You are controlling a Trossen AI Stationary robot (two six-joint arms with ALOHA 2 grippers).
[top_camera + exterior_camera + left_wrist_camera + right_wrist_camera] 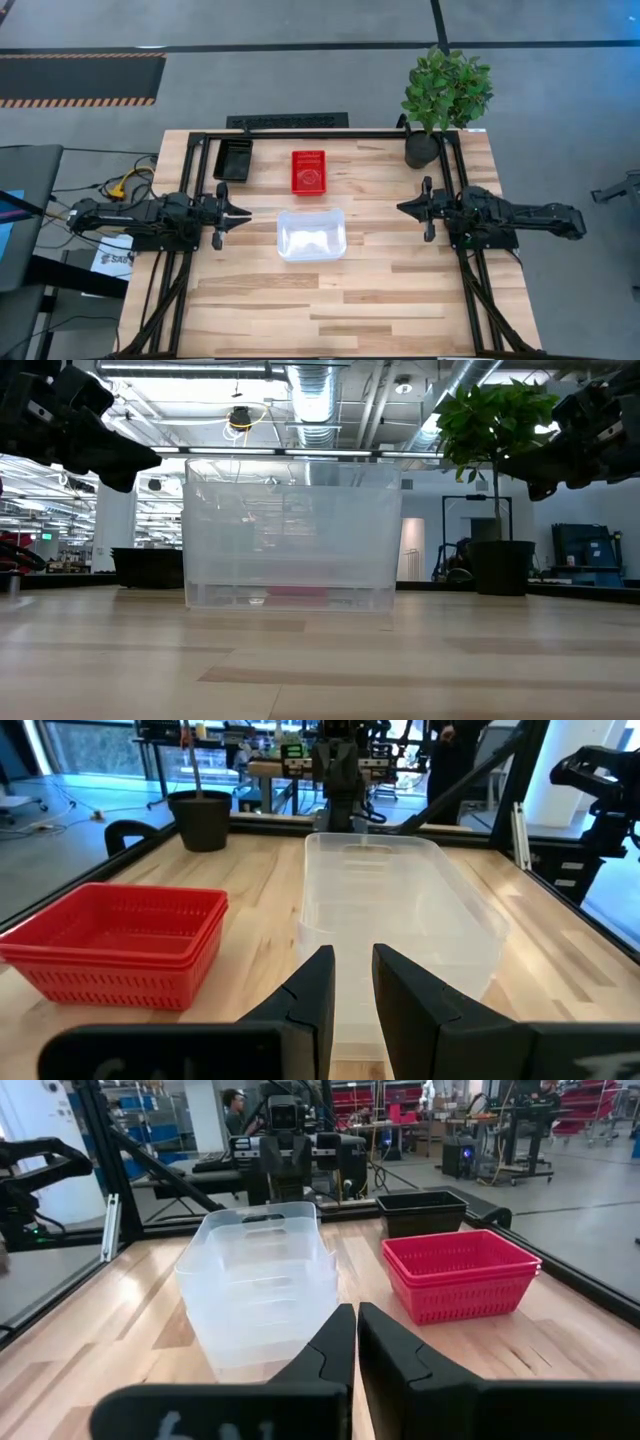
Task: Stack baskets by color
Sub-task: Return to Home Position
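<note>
A: High view: clear baskets (pixel 311 234) nested in one stack at mid-bench; red baskets (pixel 308 171) stacked just behind them; black baskets (pixel 233 159) stacked toward the back left corner of the bench (pixel 400 300).

B: Which step does this show?

A: Judged from the layout, sorting looks complete: three piles, one per color, though the count in the black pile cannot be confirmed.

B: And the arms?

A: Left gripper (pixel 243 215) hovers beside the clear stack, fingers a narrow gap apart, holding nothing. Right gripper (pixel 403 208) hovers on the opposite side, well apart from the stack, fingers nearly together, also empty.

B: Next move?

A: Probably none on the baskets; both arms would only need to draw back.
</note>
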